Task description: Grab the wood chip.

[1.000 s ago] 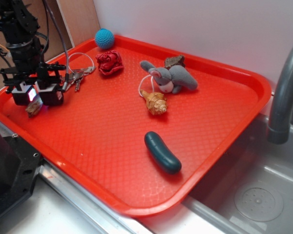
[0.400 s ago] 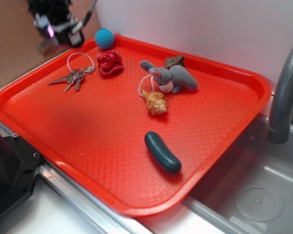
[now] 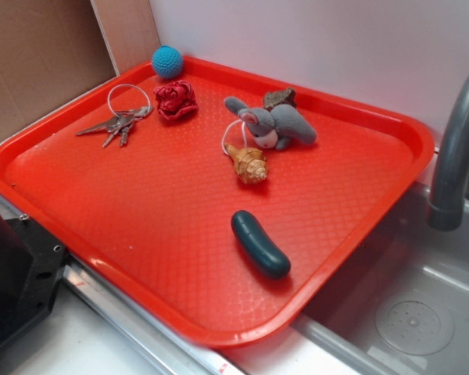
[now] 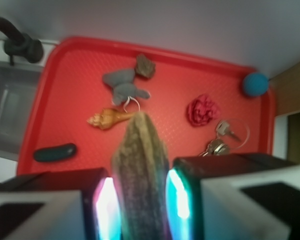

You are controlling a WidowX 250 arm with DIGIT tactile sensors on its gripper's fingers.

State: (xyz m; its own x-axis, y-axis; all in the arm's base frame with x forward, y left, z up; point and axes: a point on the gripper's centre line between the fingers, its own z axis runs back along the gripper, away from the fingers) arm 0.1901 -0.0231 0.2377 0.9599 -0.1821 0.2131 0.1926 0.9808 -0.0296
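Observation:
In the wrist view the wood chip (image 4: 140,170), a rough brown piece with grey-tan streaks and a pointed tip, stands between the two glowing pads of my gripper (image 4: 139,200). The gripper is shut on it and holds it high above the red tray (image 4: 170,145). In the exterior view neither the gripper nor the chip shows; both are out of frame. The tray (image 3: 164,226) lies below, with nothing at its left edge.
On the tray: keys on a ring (image 3: 117,121), a red fabric rose (image 3: 176,100), a blue ball (image 3: 167,61), a grey plush toy (image 3: 275,125), a dark blocky brown chunk (image 3: 280,98), a tan spiral seashell (image 3: 248,164), a dark green pickle-like piece (image 3: 260,244). A sink and grey faucet (image 3: 457,148) stand at the right.
The gripper has risen from the tray's left edge with the chip, moved up and back, and left the exterior view entirely.

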